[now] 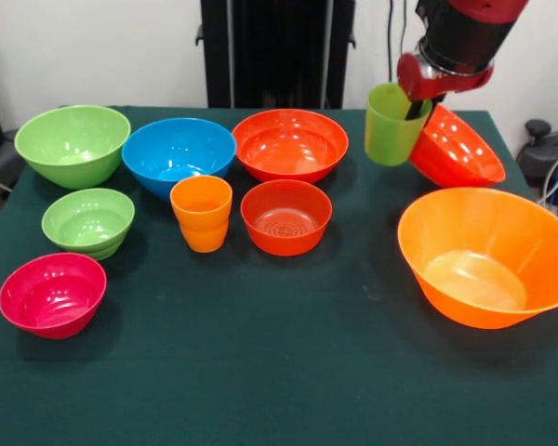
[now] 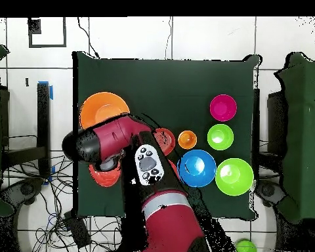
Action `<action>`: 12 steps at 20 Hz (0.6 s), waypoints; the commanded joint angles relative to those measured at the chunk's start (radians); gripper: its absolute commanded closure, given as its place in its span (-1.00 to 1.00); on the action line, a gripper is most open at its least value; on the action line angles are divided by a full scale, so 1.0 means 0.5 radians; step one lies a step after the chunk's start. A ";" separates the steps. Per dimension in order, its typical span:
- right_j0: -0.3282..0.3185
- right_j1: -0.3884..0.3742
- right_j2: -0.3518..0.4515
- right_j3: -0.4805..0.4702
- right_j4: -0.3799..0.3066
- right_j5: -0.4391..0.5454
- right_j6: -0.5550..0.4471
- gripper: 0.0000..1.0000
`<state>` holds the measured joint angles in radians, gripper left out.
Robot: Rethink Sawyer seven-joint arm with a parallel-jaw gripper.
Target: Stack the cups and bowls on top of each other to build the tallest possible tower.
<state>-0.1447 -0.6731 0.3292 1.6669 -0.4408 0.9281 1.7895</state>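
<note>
Nearest, the largest orange bowl (image 1: 488, 255) sits empty at near right; behind it the gripper (image 1: 418, 98), clamped on the green cup (image 1: 393, 124), hangs aloft and should descend squarely centred.

The translucent green cup (image 1: 392, 124) hangs upright above the table beside a tilted red-orange bowl (image 1: 456, 149). The largest orange bowl (image 1: 488, 255) sits open-side up near the front (flat on its base). The orange cup (image 1: 202, 213) stands among other upright bowls, nothing stacked.
</note>
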 commanded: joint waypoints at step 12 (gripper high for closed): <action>0.007 -0.115 0.154 0.092 -0.026 0.094 -0.205 1.00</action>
<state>-0.1447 -0.7356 0.3372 1.6764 -0.4412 0.9286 1.7895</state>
